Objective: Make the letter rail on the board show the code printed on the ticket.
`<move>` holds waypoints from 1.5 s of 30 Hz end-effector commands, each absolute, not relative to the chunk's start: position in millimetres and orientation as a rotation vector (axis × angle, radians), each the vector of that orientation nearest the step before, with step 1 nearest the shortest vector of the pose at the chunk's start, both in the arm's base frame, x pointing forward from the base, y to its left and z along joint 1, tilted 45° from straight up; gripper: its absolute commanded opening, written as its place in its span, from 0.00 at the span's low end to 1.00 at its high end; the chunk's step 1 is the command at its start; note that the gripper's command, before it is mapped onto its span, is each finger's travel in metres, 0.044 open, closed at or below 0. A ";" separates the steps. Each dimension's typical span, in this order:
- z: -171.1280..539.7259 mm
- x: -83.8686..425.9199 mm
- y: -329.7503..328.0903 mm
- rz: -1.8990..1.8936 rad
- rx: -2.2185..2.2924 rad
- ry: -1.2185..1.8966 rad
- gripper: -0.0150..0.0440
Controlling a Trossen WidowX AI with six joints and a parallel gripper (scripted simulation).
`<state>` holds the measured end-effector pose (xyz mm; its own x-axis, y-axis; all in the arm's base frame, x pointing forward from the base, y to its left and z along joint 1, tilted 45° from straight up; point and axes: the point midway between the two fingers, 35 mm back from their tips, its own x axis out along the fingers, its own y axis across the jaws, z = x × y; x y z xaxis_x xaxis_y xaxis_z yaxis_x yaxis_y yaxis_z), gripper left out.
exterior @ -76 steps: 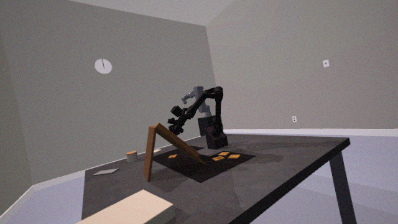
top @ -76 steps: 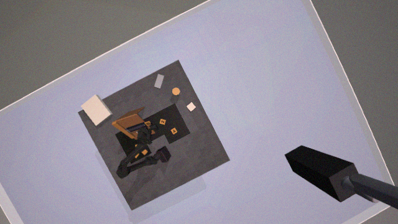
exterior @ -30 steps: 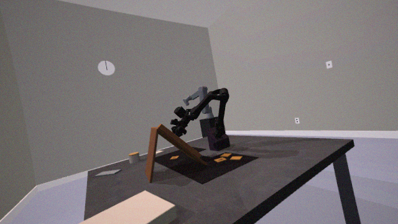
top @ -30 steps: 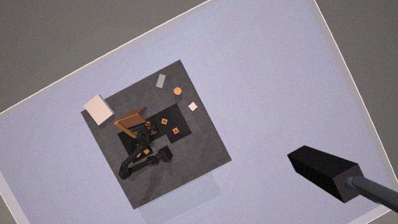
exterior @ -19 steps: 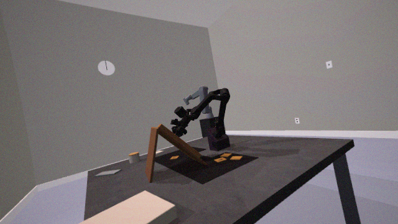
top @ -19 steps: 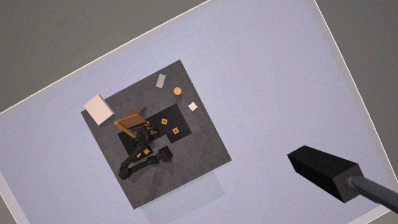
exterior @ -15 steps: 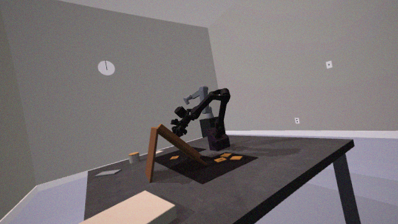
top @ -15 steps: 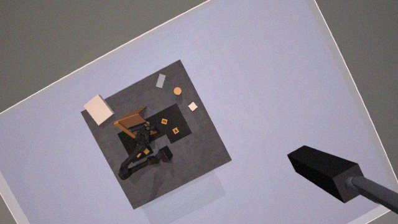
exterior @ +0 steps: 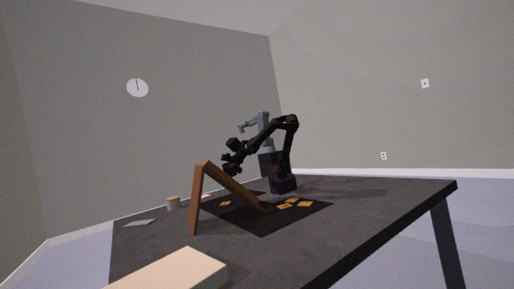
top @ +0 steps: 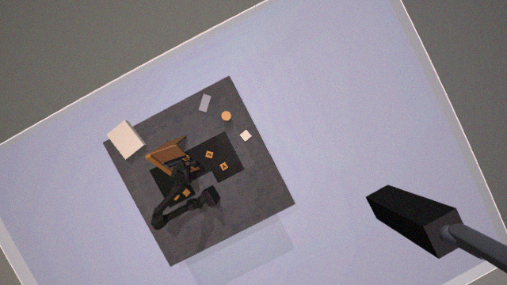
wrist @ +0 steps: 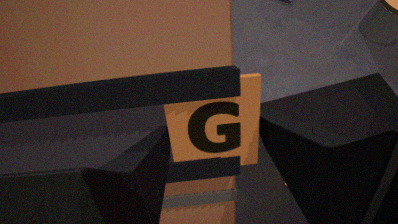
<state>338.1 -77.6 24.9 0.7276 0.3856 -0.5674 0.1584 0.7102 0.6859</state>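
My gripper (wrist: 213, 127) is shut on the G tile (wrist: 250, 120), one finger at each side edge. The tile is upright to the wrist view, mostly between the dark upper and lower lips of the rail (wrist: 120, 92) at its open end; its right edge sticks out past the lips. The rail runs across the sloping wooden board (top: 168, 153) (exterior: 237, 186) (wrist: 115, 40). The rail left of the finger looks bare where visible. Two loose tiles (top: 209, 154) (top: 223, 166) lie right of the board; several more (exterior: 305, 204) lie near the arm's base. The ticket's code is unreadable.
A dark mat (top: 234, 168) (exterior: 261, 226) lies under the board and loose tiles. A beige box (top: 126, 139) (exterior: 173, 266) is beyond the board. An orange-topped cylinder (top: 226, 115) (exterior: 173, 204), grey card (top: 204, 103) (exterior: 139, 222) and pale square (top: 245, 135) lie toward the counter's far side.
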 end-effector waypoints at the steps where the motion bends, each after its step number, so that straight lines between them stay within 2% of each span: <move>1: 28.3 338.4 -77.0 0.136 0.789 0.760 0.25; 45: 46.2 342.6 -58.8 0.137 0.790 0.760 0.25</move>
<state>342.4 -59.6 42.7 0.7273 0.3863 -0.5673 0.1588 0.7094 0.6867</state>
